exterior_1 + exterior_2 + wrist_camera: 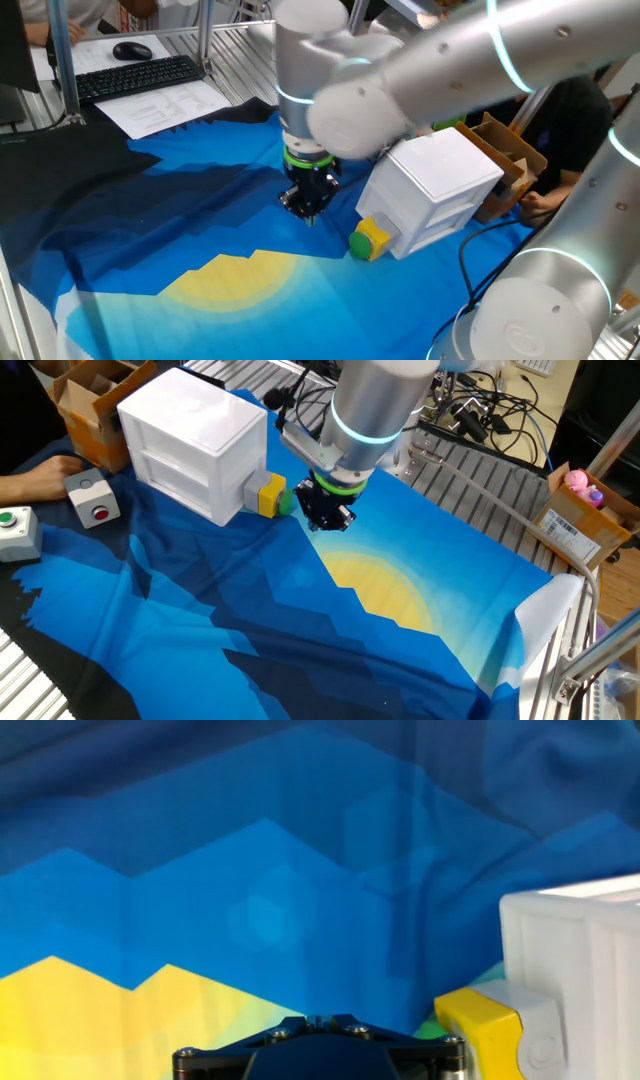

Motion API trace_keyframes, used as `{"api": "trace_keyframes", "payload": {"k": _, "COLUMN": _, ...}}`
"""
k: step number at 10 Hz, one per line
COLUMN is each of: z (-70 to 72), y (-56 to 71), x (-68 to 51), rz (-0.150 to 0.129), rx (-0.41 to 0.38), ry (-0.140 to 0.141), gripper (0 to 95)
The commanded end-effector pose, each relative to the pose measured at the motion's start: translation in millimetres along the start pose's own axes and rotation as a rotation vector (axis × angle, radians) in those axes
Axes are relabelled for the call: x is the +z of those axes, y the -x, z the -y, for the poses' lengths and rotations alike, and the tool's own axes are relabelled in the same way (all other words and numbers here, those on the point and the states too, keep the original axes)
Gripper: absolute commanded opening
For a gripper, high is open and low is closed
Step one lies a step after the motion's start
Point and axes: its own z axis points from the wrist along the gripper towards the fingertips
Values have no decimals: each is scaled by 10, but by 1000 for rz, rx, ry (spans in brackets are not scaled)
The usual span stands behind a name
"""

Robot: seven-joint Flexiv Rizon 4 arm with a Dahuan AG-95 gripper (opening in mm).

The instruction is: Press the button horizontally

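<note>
Half done by my judgement: my black two-finger gripper (327, 518), opening not visible to me, hangs just beside the small round green button (359, 242) in yellow housing (270, 495) on the large white plastic box (195, 442), at its 3 o'clock in the other fixed view, press itself remaining.

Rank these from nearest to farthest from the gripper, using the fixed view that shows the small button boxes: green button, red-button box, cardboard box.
Gripper as reference:
1. Green button, just beside it on the white box's side.
2. Red-button box, far left on the cloth.
3. Cardboard box, top-left corner behind the white box.
</note>
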Motion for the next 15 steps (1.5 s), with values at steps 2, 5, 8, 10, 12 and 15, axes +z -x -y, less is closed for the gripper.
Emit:
{"api": "trace_keyframes", "payload": {"k": 2, "z": 4, "y": 7, "x": 10, "rz": -157, "rx": 21, "ry": -89, "gripper": 0}}
{"api": "trace_keyframes", "payload": {"k": 5, "z": 4, "y": 7, "x": 10, "rz": -220, "rx": 39, "ry": -109, "gripper": 0}}
{"api": "trace_keyframes", "payload": {"k": 8, "z": 4, "y": 7, "x": 10, "rz": -262, "rx": 64, "ry": -117, "gripper": 0}}
{"api": "trace_keyframes", "payload": {"k": 10, "z": 4, "y": 7, "x": 10, "rz": -275, "rx": 71, "ry": -119, "gripper": 0}}
{"api": "trace_keyframes", "payload": {"k": 12, "z": 4, "y": 7, "x": 10, "rz": -293, "rx": 80, "ry": -122, "gripper": 0}}
{"api": "trace_keyframes", "payload": {"k": 15, "z": 4, "y": 7, "x": 10, "rz": -314, "rx": 85, "ry": -122, "gripper": 0}}
